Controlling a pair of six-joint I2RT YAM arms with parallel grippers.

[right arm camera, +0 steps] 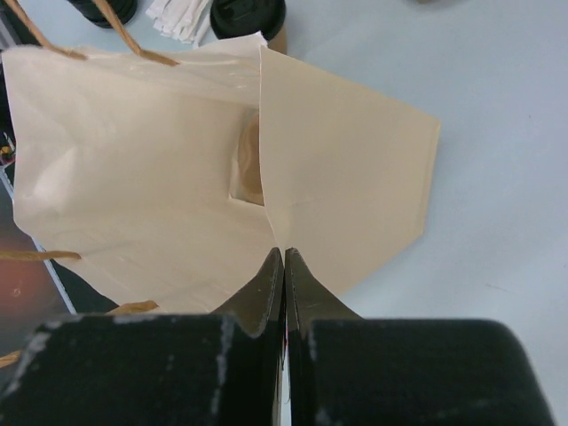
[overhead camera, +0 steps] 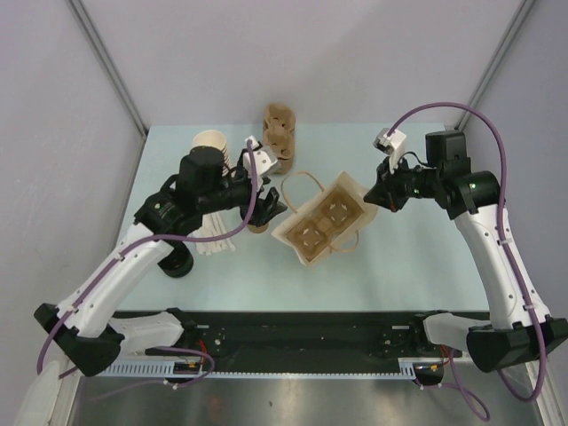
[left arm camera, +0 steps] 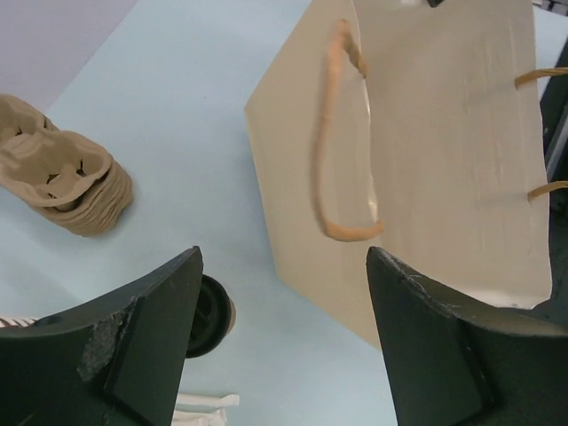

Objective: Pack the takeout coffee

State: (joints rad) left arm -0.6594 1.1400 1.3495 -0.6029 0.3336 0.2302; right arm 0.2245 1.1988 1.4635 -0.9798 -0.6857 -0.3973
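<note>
From above, the coffee (overhead camera: 259, 226) stands on the desk (overhead camera: 399, 266) just left of the bag (overhead camera: 286, 232), under the open left claw (overhead camera: 269, 211). The right claw (overhead camera: 371, 197) meets the bag's right corner.

Left wrist: the coffee peeks from behind the left finger (left arm camera: 133, 337), left of the bag.

Right wrist: the claw is closed, pinching the bag's rim, with the coffee beyond the bag.

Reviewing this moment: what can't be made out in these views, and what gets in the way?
- takeout coffee: left wrist view, half behind the left gripper's finger; top view, mostly under that gripper; right wrist view, cut by the top edge.
- paper bag interior: right wrist view, folded wall hides all but a brown sliver.
- cup stack: top view, left arm covers most of it; count unreadable.
</note>
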